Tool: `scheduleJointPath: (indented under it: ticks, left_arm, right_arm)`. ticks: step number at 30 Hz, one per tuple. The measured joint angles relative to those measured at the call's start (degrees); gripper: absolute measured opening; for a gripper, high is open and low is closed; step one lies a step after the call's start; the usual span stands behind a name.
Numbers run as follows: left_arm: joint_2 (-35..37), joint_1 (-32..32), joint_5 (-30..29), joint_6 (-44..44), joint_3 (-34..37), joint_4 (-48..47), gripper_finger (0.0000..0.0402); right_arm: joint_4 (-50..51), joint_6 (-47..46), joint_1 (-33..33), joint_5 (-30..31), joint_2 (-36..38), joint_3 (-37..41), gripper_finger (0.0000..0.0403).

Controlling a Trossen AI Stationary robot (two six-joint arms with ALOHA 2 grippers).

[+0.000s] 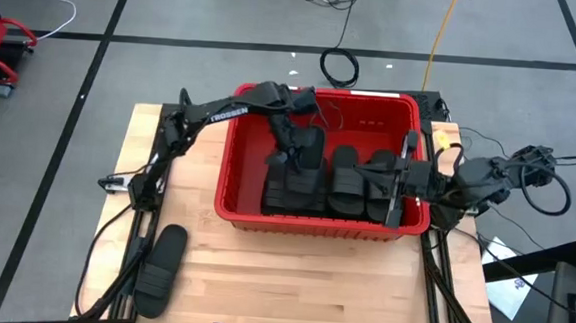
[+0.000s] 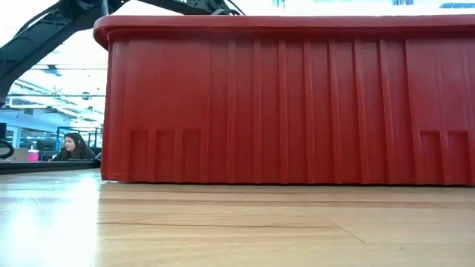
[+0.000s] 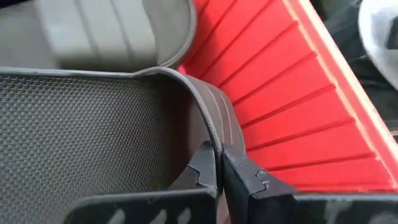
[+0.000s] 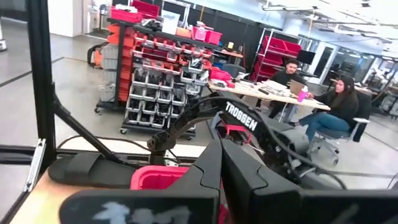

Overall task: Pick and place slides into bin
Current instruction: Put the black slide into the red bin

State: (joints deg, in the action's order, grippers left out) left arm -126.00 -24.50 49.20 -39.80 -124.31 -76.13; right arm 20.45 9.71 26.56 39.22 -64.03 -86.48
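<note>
Roughly four slides [image 1: 332, 179] binned, one slide [image 1: 159, 269] outside.

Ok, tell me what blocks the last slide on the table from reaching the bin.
Nothing visible does. The slide lies alone on the table, with bare wood between it and the bin. Both grippers are over the bin: left gripper, right gripper.
</note>
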Motion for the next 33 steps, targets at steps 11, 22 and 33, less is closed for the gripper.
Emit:
scheduleJointPath:
  ticks: [11,22,33]
  left_arm:
    - [-3.9,4.1,4.1,8.2,0.0,5.8,0.0]
    - [-7.0,5.2,2.2,11.9,1.1,8.1,0.0001]
    - [-7.0,4.5,0.0,17.0,1.2,8.2,0.0004]
  right_arm:
    - [4.1,-7.5,-0.4,-3.3,1.6,0.0,0.0]
    - [4.9,-7.3,-0.3,-3.5,1.8,0.0,0.0]
    - [5.2,-7.4,-0.2,-3.5,1.8,0.0,0.0]
